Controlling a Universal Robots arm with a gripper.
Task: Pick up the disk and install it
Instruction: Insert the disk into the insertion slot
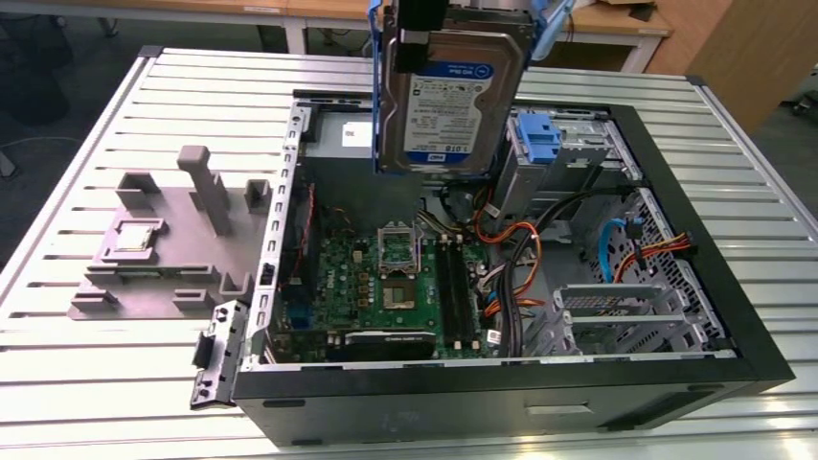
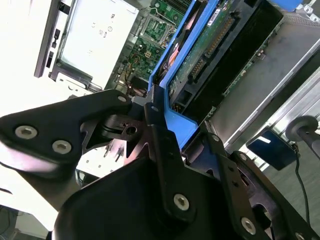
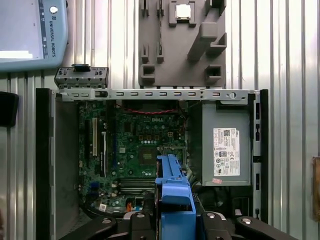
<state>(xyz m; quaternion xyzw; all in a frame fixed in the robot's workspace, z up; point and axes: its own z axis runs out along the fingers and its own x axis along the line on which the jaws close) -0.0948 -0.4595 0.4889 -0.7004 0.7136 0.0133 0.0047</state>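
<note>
While the gripper (image 2: 167,117) hangs from the top of the exterior view over the open computer case (image 1: 715,316), its black fingers (image 2: 164,160) are clenched on the blue carrier rim of the disk (image 1: 450,91), which is off the table and touches nothing below. The disk hangs upright on its short edge, its white-and-blue label turned toward the exterior camera and a blue carrier rail down each long side. In the first wrist view the carrier's end (image 3: 175,195) points down into the case, over the near edge of the green motherboard (image 3: 142,145) and just beside the silver power supply (image 3: 225,145). Inside the case, toward the exterior view's right, a blue bracket (image 1: 537,139) sits at the top of the metal drive cage (image 1: 581,144), with orange and black cables (image 1: 511,254) looping between that cage and the motherboard. Right beside the case, on the exterior view's left, a grey fixture (image 1: 192,249) stands on the slatted metal table (image 1: 102,383) and carries a small square chip (image 1: 134,238). A grey teach pendant (image 3: 30,35) lies on the table beyond the case in the first wrist view.
</note>
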